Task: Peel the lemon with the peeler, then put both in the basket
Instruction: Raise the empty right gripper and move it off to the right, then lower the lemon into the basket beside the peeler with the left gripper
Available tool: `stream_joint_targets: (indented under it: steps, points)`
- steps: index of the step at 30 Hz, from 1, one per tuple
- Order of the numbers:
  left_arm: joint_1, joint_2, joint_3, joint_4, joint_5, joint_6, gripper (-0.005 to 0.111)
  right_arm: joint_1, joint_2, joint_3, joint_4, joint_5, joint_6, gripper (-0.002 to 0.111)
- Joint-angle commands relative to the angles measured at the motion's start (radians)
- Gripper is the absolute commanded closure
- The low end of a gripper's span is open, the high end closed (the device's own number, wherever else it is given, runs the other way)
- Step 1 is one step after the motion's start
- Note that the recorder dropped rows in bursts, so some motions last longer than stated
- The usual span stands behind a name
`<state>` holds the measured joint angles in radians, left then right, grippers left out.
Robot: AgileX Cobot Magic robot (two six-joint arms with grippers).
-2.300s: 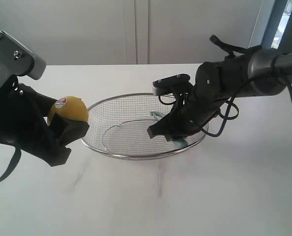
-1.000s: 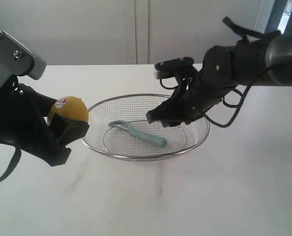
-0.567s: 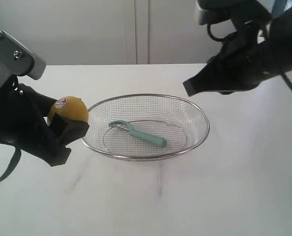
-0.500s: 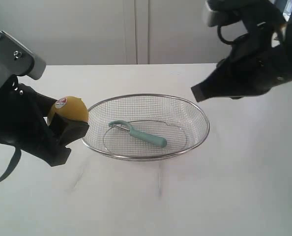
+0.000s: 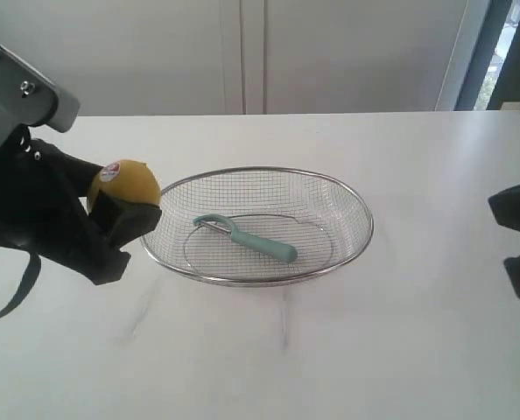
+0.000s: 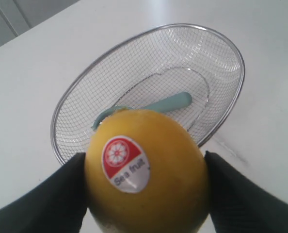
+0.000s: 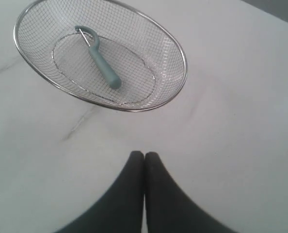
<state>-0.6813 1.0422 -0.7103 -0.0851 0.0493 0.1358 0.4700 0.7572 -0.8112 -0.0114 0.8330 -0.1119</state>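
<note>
White tabletop (image 5: 330, 367) fills your scene, with pale wall panels (image 5: 242, 52) behind it. Your basket (image 5: 365, 229) sits on that tabletop, and everything else is best placed from it.

Inside the basket, the peeler (image 5: 251, 239) lies flat on the mesh floor, well within the rim. Its curved metal head points toward the side of the basket where the lemon is held. Its teal handle runs away toward the opposite side. Both grippers are clear of it.

Your left gripper (image 6: 146, 204) is grasping the lemon (image 5: 124, 182), with one dark finger (image 6: 52, 199) pressed against each flank of the fruit. The lemon is outside the basket, just beside its rim, on the side nearest the peeler's head. In the left wrist view the fruit hangs in front of the basket and hides part of the near rim and the peeler's head. Its red-and-white sticker (image 6: 125, 162) faces up toward that camera. The skin you can see is smooth yellow all round the sticker.

Your right gripper (image 7: 144, 155) is clenched, its two black fingers meeting tip to tip with nothing between them. It hangs over bare tabletop, well apart from the basket, on the side away from the lemon. In the exterior view only dark parts of that arm (image 5: 518, 219) show, far beyond the basket.
</note>
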Motion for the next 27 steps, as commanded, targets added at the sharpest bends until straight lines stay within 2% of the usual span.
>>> stream_joint_targets:
  steps: [1,4,12,17,22,27]
  points:
    - [0.0,-0.005,-0.01,-0.008,-0.102,-0.002,0.107,-0.003,-0.04,0.036,-0.018,-0.051,0.009,0.108]
    - [0.0,-0.005,-0.01,-0.008,-0.176,-0.002,0.107,-0.003,-0.042,0.057,-0.018,-0.054,0.011,0.108]
    - [0.0,0.029,-0.01,-0.003,-0.499,-0.002,0.107,-0.003,-0.048,0.075,-0.016,-0.042,0.033,0.108]
    - [0.0,0.126,-0.016,-0.003,-0.61,-0.002,0.107,-0.003,-0.048,0.075,-0.007,-0.042,0.037,0.108]
    - [0.0,0.244,-0.072,0.002,-0.558,-0.003,0.107,-0.003,-0.048,0.075,-0.004,-0.046,0.037,0.108]
    - [0.0,0.378,-0.208,0.004,-0.252,-0.003,0.107,-0.003,-0.048,0.075,-0.004,-0.048,0.037,0.108]
